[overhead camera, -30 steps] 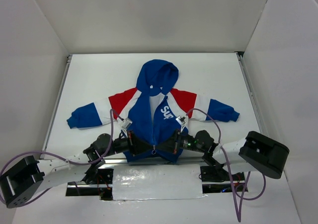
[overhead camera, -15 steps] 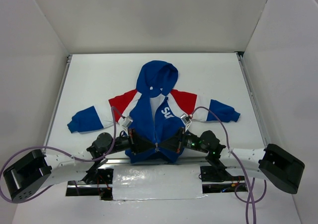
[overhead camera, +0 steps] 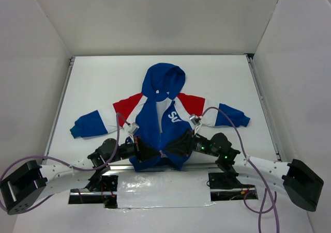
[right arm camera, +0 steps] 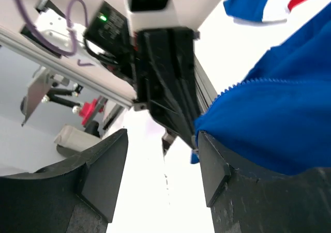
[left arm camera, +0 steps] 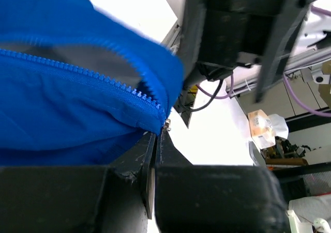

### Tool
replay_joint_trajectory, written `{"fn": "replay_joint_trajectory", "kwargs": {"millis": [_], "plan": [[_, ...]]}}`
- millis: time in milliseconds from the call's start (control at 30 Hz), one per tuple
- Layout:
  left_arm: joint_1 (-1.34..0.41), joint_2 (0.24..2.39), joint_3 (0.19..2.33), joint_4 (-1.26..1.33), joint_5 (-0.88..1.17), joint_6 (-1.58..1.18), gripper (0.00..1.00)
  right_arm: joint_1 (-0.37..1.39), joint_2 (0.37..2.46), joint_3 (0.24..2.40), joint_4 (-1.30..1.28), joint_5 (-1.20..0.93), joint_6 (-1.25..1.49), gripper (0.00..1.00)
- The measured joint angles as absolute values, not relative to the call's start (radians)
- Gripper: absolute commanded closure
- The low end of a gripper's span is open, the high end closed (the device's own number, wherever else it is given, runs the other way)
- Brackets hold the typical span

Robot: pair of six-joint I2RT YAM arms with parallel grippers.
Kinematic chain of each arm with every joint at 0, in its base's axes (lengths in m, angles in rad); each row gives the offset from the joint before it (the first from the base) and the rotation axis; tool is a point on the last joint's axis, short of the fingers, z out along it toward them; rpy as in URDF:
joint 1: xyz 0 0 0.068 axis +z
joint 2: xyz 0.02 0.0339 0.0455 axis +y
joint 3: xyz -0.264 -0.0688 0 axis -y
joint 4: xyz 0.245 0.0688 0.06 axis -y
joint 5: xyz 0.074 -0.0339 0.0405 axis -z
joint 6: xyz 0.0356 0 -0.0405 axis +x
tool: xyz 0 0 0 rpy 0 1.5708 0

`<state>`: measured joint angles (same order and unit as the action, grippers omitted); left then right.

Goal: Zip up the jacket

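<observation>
The jacket (overhead camera: 160, 119) lies flat on the worktop (overhead camera: 217, 78) with its hood (overhead camera: 164, 78) toward the far edge and its hem (overhead camera: 155, 163) at the near edge, right in front of my two bases. What matters is the zip (left arm camera: 103, 80). Its long axis runs from near edge to far edge, down the middle of the front, and its lower end sits at the hem between my two pincers. My left pincer (overhead camera: 138, 149) comes in from the left with its jaws pressed together, and in the left wrist view the bottom corner of the blue cloth, where the teeth end, appears to be nipped between them. My right pincer (overhead camera: 178, 148) comes in from the right and stands spread. Cloth lies against one finger, but nothing is between the two. The pincers point at each other across the zip's foot, almost touching. I judge the right one is the free one and just beside the slider's place, so it should take the pull and travel away from me, toward the hood, while the left one anchors the hem. I cannot make out the pull tab clearly.
</observation>
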<state>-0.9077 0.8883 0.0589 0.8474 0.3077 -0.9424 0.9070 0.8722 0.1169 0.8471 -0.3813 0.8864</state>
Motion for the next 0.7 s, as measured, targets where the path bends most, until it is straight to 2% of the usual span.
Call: {"fn": "replay_joint_trajectory", "kwargs": {"millis": [233, 567, 700], "plan": [[-0.915, 0.958, 0.059, 0.84, 0.315, -0.949, 1.0, 0.925, 0.699, 0.101, 0.778, -0.369, 0.922, 0.37], [-0.915, 1.024, 0.075, 0.911, 0.345, -0.973, 1.0, 1.06, 0.753, 0.052, 0.768, -0.369, 1.016, 0.36], [-0.915, 1.024, 0.087, 0.925, 0.347, -0.975, 1.0, 1.089, 0.793, 0.05, 0.815, -0.353, 1.045, 0.33]]}}
